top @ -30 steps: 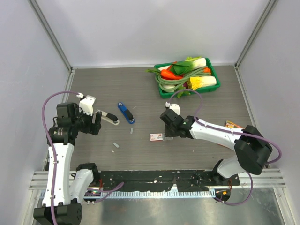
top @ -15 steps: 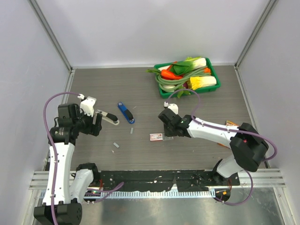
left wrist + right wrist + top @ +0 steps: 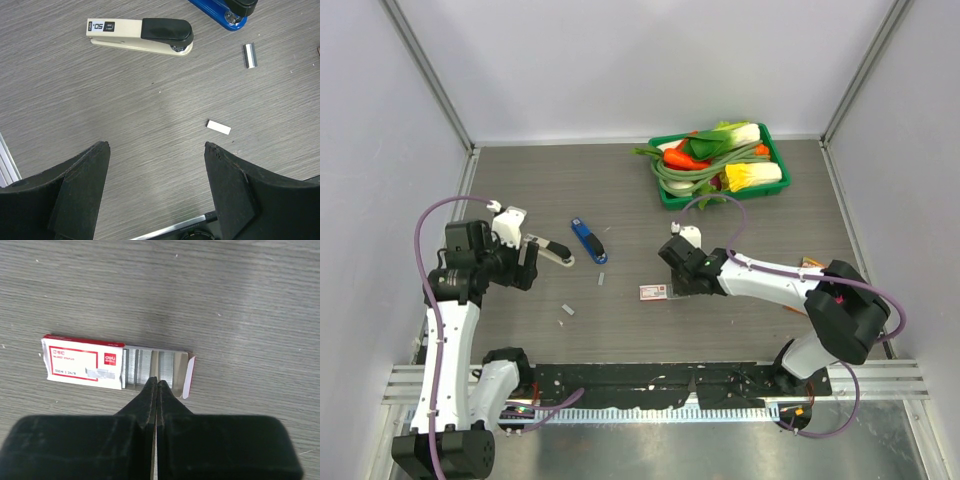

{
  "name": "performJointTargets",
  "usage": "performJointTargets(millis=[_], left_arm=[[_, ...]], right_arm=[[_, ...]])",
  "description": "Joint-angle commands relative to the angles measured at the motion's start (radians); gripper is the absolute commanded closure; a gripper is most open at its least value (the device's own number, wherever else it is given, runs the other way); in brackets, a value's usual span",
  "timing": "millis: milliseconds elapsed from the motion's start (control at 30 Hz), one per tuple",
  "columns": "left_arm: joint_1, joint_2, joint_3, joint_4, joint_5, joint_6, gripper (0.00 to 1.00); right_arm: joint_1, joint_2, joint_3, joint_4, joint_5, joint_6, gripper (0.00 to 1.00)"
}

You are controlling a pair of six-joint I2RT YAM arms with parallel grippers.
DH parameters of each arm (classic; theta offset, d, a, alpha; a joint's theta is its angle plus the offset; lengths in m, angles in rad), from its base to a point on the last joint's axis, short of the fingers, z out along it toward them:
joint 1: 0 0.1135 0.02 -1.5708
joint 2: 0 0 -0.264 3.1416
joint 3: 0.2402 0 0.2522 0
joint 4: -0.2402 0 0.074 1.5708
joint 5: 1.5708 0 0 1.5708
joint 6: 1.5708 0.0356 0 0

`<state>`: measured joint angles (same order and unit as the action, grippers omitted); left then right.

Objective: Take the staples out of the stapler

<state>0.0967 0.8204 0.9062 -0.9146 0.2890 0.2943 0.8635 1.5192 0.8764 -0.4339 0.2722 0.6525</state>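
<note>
A beige stapler with a black top [image 3: 140, 36] lies on the table ahead of my left gripper [image 3: 157, 147], which is open and empty and apart from it. In the top view the stapler [image 3: 556, 255] is just right of the left gripper [image 3: 527, 263]. A blue stapler [image 3: 587, 240] lies beyond it. A short silvery staple strip [image 3: 250, 55] lies loose on the table, also in the top view [image 3: 601, 279]. My right gripper [image 3: 157, 382] is shut, its tips over the open end of a white-and-red staple box [image 3: 84, 365].
A small white piece [image 3: 219, 127] lies near the front [image 3: 567, 310]. A green tray [image 3: 665, 192] of toy vegetables stands at the back right. A small orange item [image 3: 812, 266] lies at the right edge.
The right arm has shifted slightly down over the staple box. The left arm has barely moved.
</note>
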Motion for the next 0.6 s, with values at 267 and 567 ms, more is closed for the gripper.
performJointTargets(millis=[267, 567], left_arm=[[0.006, -0.015, 0.008, 0.029, -0.004, 0.006, 0.2], [0.006, -0.003, 0.01, 0.039, -0.016, 0.0, 0.2]], right_arm=[[-0.001, 0.007, 0.076, 0.083, -0.039, -0.005, 0.98], [0.038, 0.177, 0.298, 0.107, -0.082, -0.028, 0.76]])
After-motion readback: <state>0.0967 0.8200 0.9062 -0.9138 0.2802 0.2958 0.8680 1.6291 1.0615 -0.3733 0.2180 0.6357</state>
